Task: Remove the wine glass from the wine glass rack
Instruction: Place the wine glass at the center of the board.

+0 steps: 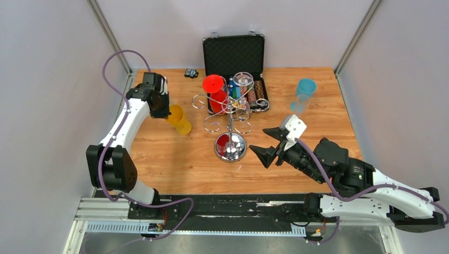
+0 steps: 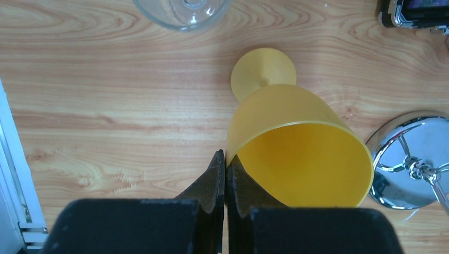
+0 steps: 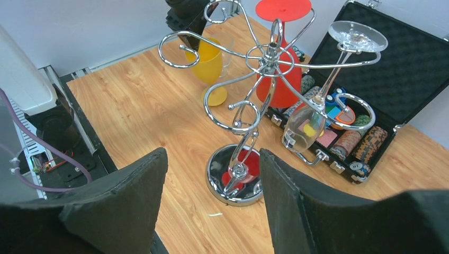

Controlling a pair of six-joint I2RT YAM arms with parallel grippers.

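Pinching the rim of a yellow plastic wine glass [image 2: 296, 132], the left gripper [image 2: 225, 161] has its two black fingers pressed together on the bowl's wall, one finger outside and one inside, over the left side of the wooden table [image 1: 174, 164]. The glass is off the stand, with its round foot low against the wood, though whether it touches is hard to tell. Near it to the right, at the middle of the table, stands the shiny chrome wine glass rack [image 1: 233, 152], a round mirrored base with a thin pole and curled wire arms. Two glasses hang upside down from those arms: a red plastic wine glass [image 1: 214, 84] on the far left side and a clear wine glass [image 3: 304, 124] on the far right. The right gripper [image 1: 269, 144] hovers just right of the rack's base, fingers spread wide with nothing between them. Behind the rack lies an open black case [image 1: 233, 53] holding rows of coloured chips [image 1: 258, 92]. A pale blue plastic glass [image 1: 304, 91] stands near the table's far right corner.
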